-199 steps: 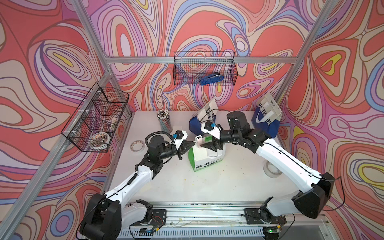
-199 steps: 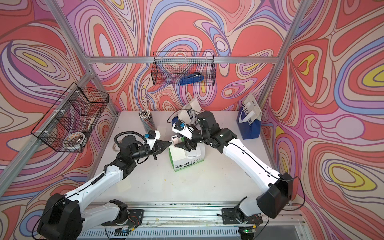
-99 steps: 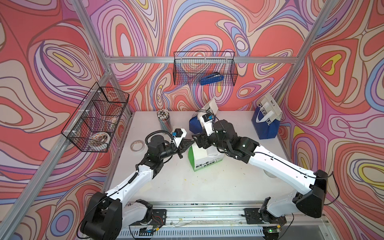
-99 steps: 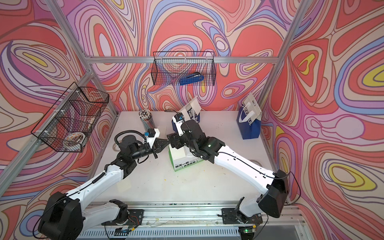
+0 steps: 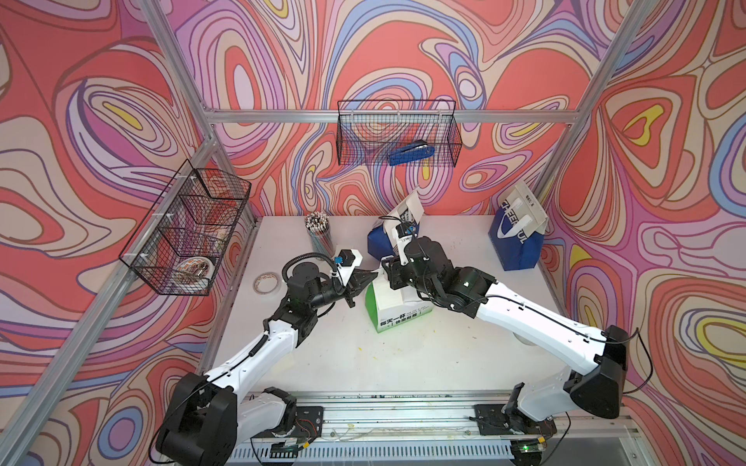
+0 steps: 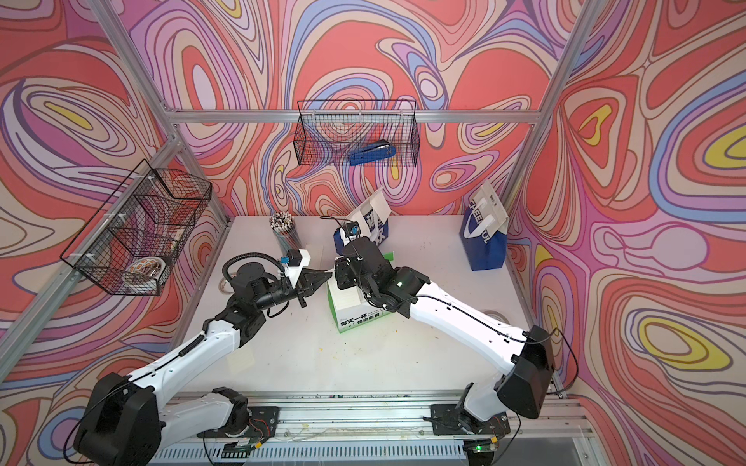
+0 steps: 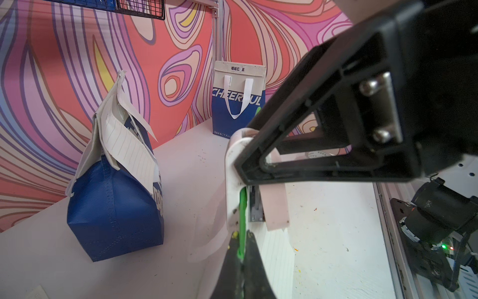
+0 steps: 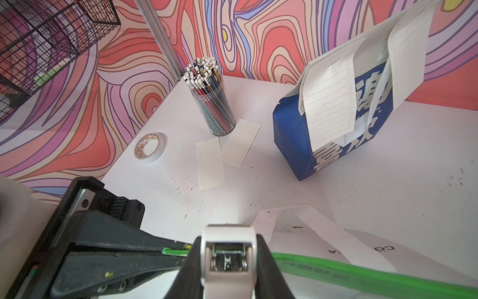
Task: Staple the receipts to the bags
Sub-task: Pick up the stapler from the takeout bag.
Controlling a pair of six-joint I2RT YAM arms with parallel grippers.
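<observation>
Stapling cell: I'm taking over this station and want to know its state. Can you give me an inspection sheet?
Surface: white table, small yellow and dark specks.
Job's things: green-white bag at centre, a receipt on it; blue bag with Chinese characters behind, receipts hanging from its top; CHEERFUL bag at the back right; two loose receipts beside the pen cup.
Clutter: pen cup, tape roll.
Grippers: left gripper shut on the green-white bag's top edge; right gripper shut on a white stapler.
Cables: black loop over the left wrist; nothing seen snagged.
Surroundings: patterned walls; back-wall wire basket holds a blue stapler; side basket on left wall.
</observation>
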